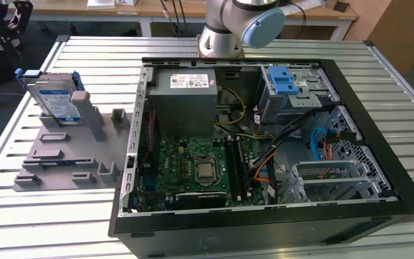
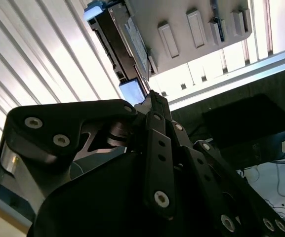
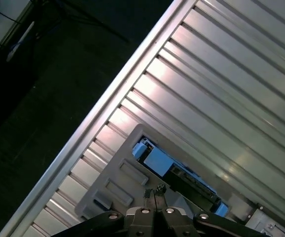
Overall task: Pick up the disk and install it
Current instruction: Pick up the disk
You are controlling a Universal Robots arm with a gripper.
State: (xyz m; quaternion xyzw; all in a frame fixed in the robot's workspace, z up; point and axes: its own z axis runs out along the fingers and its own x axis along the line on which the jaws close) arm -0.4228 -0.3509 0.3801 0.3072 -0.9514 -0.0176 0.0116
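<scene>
Nothing of the task is seen done: the disk (image 1: 54, 100) is stood upright in the grey holder (image 1: 63, 156) near the desk (image 1: 20, 226) edge on the exterior view's left, toward its far corner, and is not yet lifted. In the first wrist view the pincer (image 3: 154, 191) is seen poised over it, fingertips pressed together, gripping nothing. No disk is seated in the open computer case (image 1: 408, 208); both pick-up and installation are left

Open computer case (image 1: 264, 229), grey slotted rack (image 1: 56, 162) beside it, slatted metal table (image 1: 49, 229)
</scene>
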